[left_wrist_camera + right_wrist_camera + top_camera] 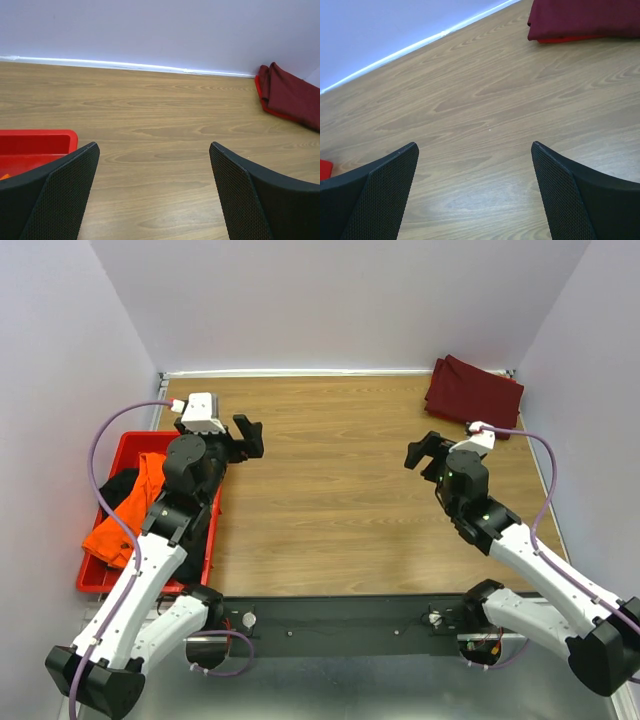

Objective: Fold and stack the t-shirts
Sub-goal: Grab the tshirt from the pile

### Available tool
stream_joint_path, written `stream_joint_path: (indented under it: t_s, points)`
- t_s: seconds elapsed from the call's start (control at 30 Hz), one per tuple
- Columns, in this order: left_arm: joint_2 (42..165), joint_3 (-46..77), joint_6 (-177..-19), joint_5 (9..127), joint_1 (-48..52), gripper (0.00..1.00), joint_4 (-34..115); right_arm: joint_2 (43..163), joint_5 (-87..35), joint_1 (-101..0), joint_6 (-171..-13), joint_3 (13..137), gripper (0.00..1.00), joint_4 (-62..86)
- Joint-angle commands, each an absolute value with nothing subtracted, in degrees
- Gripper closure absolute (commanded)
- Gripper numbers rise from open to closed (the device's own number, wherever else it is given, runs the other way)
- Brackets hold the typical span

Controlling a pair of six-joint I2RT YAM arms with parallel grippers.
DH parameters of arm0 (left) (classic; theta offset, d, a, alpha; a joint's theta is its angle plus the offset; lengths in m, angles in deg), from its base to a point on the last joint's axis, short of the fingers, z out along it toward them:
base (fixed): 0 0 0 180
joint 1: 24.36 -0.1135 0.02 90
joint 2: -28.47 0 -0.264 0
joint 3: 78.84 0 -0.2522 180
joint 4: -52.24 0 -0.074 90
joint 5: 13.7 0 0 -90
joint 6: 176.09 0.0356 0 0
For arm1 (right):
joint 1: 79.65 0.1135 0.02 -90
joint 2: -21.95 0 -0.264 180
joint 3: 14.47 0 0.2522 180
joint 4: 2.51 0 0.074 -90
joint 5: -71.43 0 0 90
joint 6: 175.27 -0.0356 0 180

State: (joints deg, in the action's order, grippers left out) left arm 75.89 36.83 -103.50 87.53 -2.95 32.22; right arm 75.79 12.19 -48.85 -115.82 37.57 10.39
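Left end effector [152, 149] and right end effector [474, 147], both wide, empty (orange t-shirt [125, 525] clear only from above)

My left arm [150, 565] and right arm [545, 562] wear white shells between black joints, with black elbows [85, 678] at the frame's lower corners. A lilac cable [95, 465] loops along each, out toward the frame's edges. A white camera block [200, 412] sits on the left wrist. My left hand [246, 438] and right hand [425, 448] are black; their fingers [55, 195] are dark, with a fine mesh texture.
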Motion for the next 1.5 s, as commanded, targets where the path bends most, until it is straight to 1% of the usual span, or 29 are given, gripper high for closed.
stream_joint_path:
  t_s: [0.0,0.17,0.27,0.33,0.4,0.43,0.5,0.53,0.67,0.7,0.8,0.9,1.2,1.3,1.4,1.43,1.47]
  points:
    - [76.46,34.49,-104.72,89.66,-3.27,0.01,30.57,74.68,11.31,-48.54,-114.81,37.61,0.00,12.92]
    - [76.99,33.35,-107.53,93.43,-3.27,0.01,28.38,74.33,7.80,-48.54,-114.28,37.79,0.00,14.32]
    - [78.13,32.04,-111.92,99.22,-3.35,0.01,25.22,75.47,5.43,-48.54,-114.28,38.31,0.00,15.29]
    - [80.14,30.98,-116.12,105.55,-4.05,0.02,21.01,76.17,3.67,-48.63,-114.37,39.37,0.00,16.43]
    - [82.60,27.65,-119.56,109.51,-5.89,0.02,16.27,77.49,2.00,-48.54,-114.45,39.98,0.00,16.96]
    - [84.09,26.50,-120.88,111.09,-9.56,0.01,11.63,78.02,0.51,-48.54,-114.45,40.25,0.00,17.14]
    - [87.44,24.65,-124.75,112.68,-13.27,0.01,6.96,79.34,-0.64,-48.54,-114.72,40.42,0.00,17.14]
    - [88.49,24.65,-125.81,112.95,-16.50,0.02,6.32,79.78,-1.34,-48.54,-114.72,40.60,0.00,17.14]
    - [88.77,28.85,-127.84,113.04,-23.55,0.02,7.63,81.62,-3.80,-48.54,-114.98,40.95,0.00,17.40]
    - [89.11,31.13,-128.10,112.95,-27.57,0.02,8.33,81.71,-4.33,-48.54,-114.98,41.04,0.00,17.40]
    - [91.75,34.40,-128.02,110.32,-34.80,0.07,10.96,81.89,-5.30,-48.54,-114.98,40.78,0.00,17.66]
    - [96.14,35.89,-128.28,108.47,-38.32,0.12,12.37,81.19,-5.39,-48.54,-114.89,40.34,0.00,17.75]
    - [105.02,36.33,-130.47,107.86,-41.85,0.15,12.99,82.67,-7.14,-48.54,-114.72,40.25,0.00,17.84]
    - [105.11,37.65,-130.13,106.19,-42.29,0.23,14.39,83.91,-8.82,-48.54,-114.80,40.34,0.00,17.84]
    - [105.46,38.53,-129.86,104.17,-42.55,0.36,16.24,85.05,-9.87,-48.63,-114.81,40.42,0.00,17.84]
    - [105.64,38.62,-129.77,103.38,-42.64,0.39,16.68,85.23,-10.05,-48.54,-114.80,40.51,0.00,17.84]
    - [106.08,38.71,-129.86,103.03,-42.64,0.44,16.86,85.32,-10.14,-48.54,-114.80,40.51,0.00,17.84]
